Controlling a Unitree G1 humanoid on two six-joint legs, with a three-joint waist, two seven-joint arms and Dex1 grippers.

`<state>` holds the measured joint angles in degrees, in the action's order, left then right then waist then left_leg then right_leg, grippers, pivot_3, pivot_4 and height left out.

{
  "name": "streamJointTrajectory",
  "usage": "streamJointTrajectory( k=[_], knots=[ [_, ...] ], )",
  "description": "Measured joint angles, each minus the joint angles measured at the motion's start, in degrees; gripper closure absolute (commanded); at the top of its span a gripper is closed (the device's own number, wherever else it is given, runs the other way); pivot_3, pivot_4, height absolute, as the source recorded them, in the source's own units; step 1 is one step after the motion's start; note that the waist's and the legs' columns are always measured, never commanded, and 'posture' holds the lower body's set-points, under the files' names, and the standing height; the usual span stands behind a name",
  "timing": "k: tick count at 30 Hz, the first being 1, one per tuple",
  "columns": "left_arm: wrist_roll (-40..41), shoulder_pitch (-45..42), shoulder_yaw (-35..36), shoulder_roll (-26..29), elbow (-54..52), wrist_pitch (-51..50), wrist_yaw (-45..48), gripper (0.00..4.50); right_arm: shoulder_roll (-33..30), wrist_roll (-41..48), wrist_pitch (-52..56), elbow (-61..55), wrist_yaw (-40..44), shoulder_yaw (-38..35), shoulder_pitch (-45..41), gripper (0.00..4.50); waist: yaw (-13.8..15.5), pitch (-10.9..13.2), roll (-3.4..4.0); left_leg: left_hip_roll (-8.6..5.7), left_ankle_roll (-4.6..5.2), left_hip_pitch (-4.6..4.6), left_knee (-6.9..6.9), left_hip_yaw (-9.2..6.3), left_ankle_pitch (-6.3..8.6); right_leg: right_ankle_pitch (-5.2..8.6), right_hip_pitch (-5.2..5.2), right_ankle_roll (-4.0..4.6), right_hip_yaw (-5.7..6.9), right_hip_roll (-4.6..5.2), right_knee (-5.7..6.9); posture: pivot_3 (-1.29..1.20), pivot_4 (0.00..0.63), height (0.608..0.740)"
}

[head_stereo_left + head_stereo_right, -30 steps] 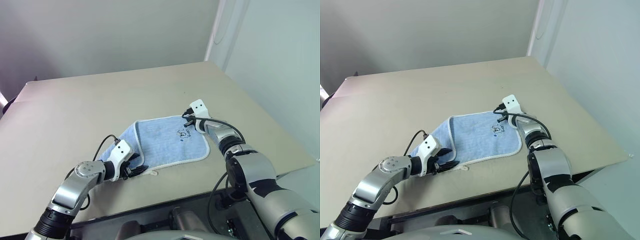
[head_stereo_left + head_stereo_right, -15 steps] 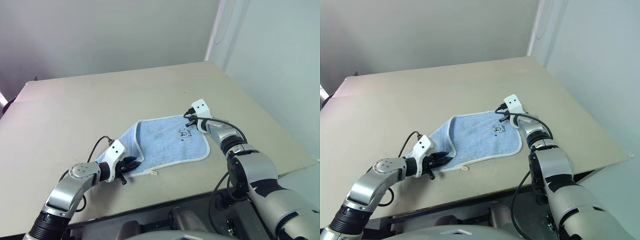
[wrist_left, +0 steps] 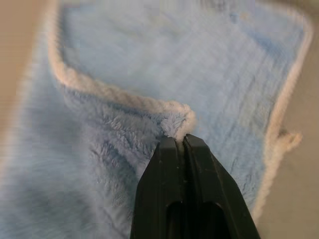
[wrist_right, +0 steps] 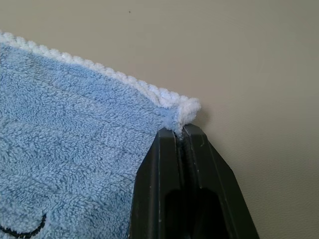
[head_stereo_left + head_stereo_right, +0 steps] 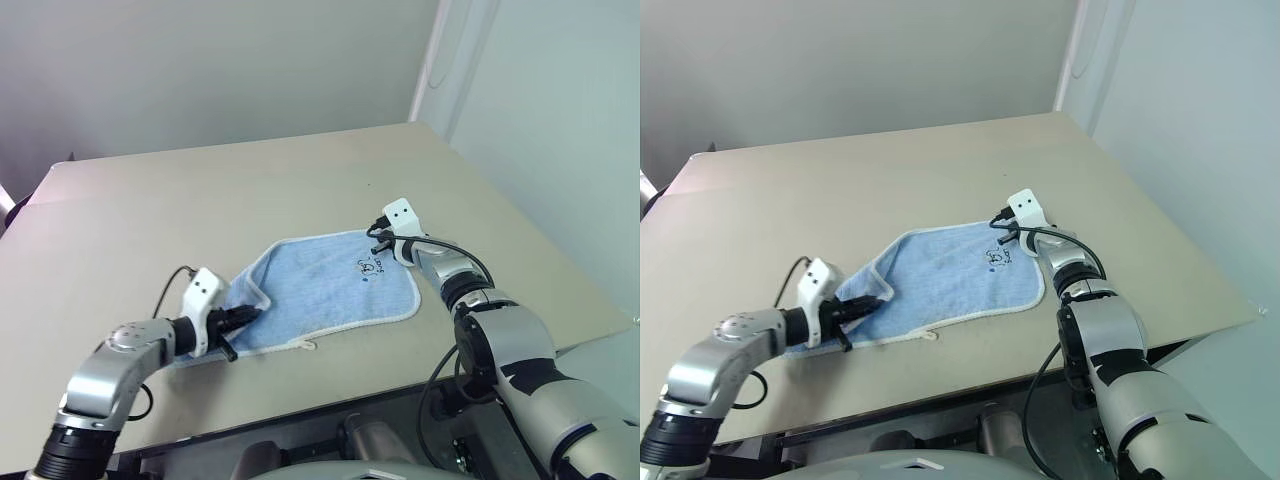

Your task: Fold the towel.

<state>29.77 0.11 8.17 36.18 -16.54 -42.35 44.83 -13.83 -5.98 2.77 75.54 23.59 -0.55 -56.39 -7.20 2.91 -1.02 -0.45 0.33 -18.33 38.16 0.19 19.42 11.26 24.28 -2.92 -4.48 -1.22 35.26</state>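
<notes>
Claws (image 3: 179, 142) (image 4: 180, 133) pinched on towel (image 5: 330, 285) corners

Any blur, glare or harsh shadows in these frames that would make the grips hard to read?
Head views: even, soft light, no glare on the table. Left wrist view: the towel is soft at the edges of the frame, though the left gripper pinching the folded corner is readable. Right wrist view: crisp pile, a faint shadow beside the corner pinched by the right gripper.
</notes>
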Motion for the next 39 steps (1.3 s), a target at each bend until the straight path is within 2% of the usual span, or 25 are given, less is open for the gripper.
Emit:
streamJointTrajectory(
  k=[5, 9, 14, 19, 23, 26, 29, 31, 34, 39],
  knots=[
    [3.9, -3.1, 11.3, 4.6, 5.1, -0.7, 0.0, 4.47, -0.9, 1.7, -3.2, 0.0, 1.7, -1.7, 0.0, 4.50, -0.1, 0.0, 0.00, 0.00, 0.00, 0.00, 0.00, -0.05, 0.00, -0.04, 0.19, -0.06, 0.06, -0.01, -0.02, 0.00, 0.000, 0.740],
    [1.9, -10.9, 15.3, 4.8, 15.0, 4.3, -4.4, 4.47, -1.7, 5.1, -6.1, -0.2, 4.5, -5.5, -0.5, 4.50, 0.1, 0.0, 0.01, -0.01, 0.00, -0.01, 0.00, -0.11, 0.00, -0.08, 0.21, -0.08, 0.13, 0.03, -0.09, 0.00, 0.000, 0.740],
    [-7.0, -22.5, 12.8, 0.6, 31.0, 16.7, -13.7, 4.47, -2.0, 7.4, -7.2, -0.3, 4.3, -8.2, -3.5, 4.50, 0.1, 0.0, 0.00, -0.07, -0.02, -0.04, -0.02, -0.11, 0.00, -0.22, 0.21, 0.08, 0.13, 0.16, -0.10, 0.00, 0.000, 0.740],
    [-14.9, -36.0, 8.0, -3.0, 51.1, 30.4, -19.5, 4.47, -1.7, 7.3, -10.6, -0.1, -2.1, -9.0, -6.6, 4.50, 0.3, 0.0, -0.02, -0.08, -0.04, -0.27, -0.04, -0.17, 0.00, -0.25, 0.46, 0.09, 0.20, 0.24, -0.05, 0.00, 0.000, 0.740],
    [-20.3, -46.8, 6.0, -3.1, 65.5, 45.8, -24.1, 4.47, -1.2, 7.4, -14.3, 0.1, -6.7, -10.2, -10.4, 4.50, 0.2, 0.0, -0.02, -0.11, -0.07, -0.65, -0.07, -0.16, -0.01, -0.30, 0.84, 0.06, 0.20, 0.32, 0.03, 0.00, 0.000, 0.740],
    [-22.4, -50.5, 5.5, -2.2, 71.5, 55.4, -24.8, 4.47, -1.2, 7.4, -19.6, 0.0, -8.4, -10.9, -12.2, 4.50, 0.1, 0.0, -0.01, -0.12, -0.12, -1.06, -0.14, -0.16, -0.04, -0.39, 1.28, 0.05, 0.20, 0.36, 0.05, 0.00, 0.000, 0.740],
    [-23.0, -49.1, 5.4, -0.8, 72.8, 62.4, -22.5, 4.47, -1.2, 7.6, -24.3, 0.0, -6.6, -11.4, -11.8, 4.50, 0.1, 0.0, 0.00, -0.12, -0.12, -1.14, -0.25, -0.17, -0.04, -0.39, 1.32, 0.05, 0.26, 0.45, 0.04, 0.00, 0.000, 0.740],
    [-23.1, -44.5, 5.4, 0.9, 70.5, 66.7, -19.5, 4.47, -1.2, 8.3, -27.4, -1.0, -3.5, -11.5, -9.9, 4.50, 0.0, 0.0, 0.03, -0.13, -0.12, -1.13, -0.30, -0.16, -0.04, -0.39, 1.31, 0.05, 0.26, 0.51, 0.00, 0.00, 0.000, 0.740],
    [-23.1, -32.4, 4.9, 2.4, 64.6, 71.6, -15.4, 4.47, -1.3, 9.1, -30.2, -2.3, 2.7, -11.5, -4.1, 4.50, 0.1, -0.1, 0.06, -0.15, -0.12, -1.12, -0.33, -0.16, -0.04, -0.40, 1.26, 0.03, 0.33, 0.63, -0.04, 0.00, 0.000, 0.740],
    [-22.0, -13.2, 5.1, 2.5, 52.7, 72.8, -12.4, 4.47, -0.4, 12.1, -32.9, -6.5, 11.0, -11.6, 7.1, 4.50, 0.3, -0.1, 0.06, -0.13, -0.14, -1.19, -0.24, -0.17, -0.06, -0.41, 1.20, 0.01, 0.63, 0.91, -0.01, 0.00, 0.000, 0.740]
  ],
)
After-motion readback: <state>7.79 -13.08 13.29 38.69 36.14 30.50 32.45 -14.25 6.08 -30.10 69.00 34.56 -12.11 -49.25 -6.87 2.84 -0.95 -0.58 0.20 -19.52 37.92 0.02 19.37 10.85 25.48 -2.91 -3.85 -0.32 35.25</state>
